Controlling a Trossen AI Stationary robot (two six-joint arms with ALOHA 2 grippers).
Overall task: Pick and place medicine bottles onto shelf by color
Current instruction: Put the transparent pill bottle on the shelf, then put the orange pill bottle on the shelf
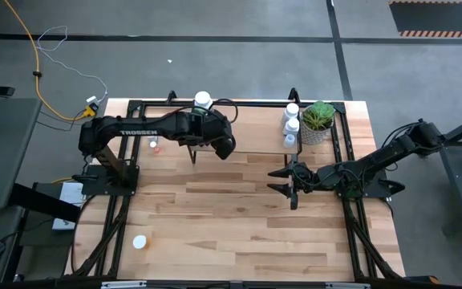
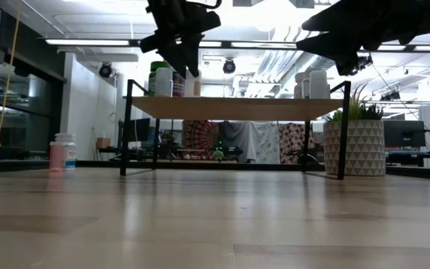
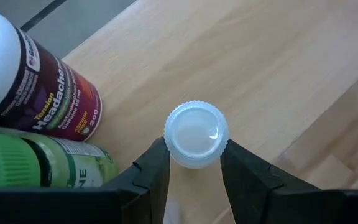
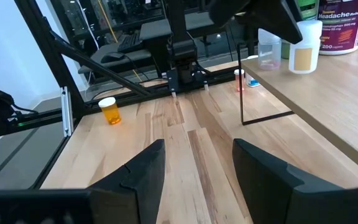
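Observation:
The shelf stands at the table's far side on black legs. My left gripper hangs over its left part, fingers pointing down around a small white-capped medicine bottle. Beside that bottle stand a dark-red "Headache" bottle and a green-capped one. In the right wrist view the small bottle stands on the board next to a clear one. Three white bottles stand at the shelf's right end. My right gripper is open over the table, just on the near side of the shelf's right part. My left gripper pinches the small bottle between its two fingers, just under the ribbed white cap. It comes from above, pointing down at a slant. The bottle is upright and its base rests on the shelf board.
A potted plant stands by the shelf's right end. An orange bottle stands on the table near the left front corner. A small pink bottle and a white one stand on the table left of the shelf.

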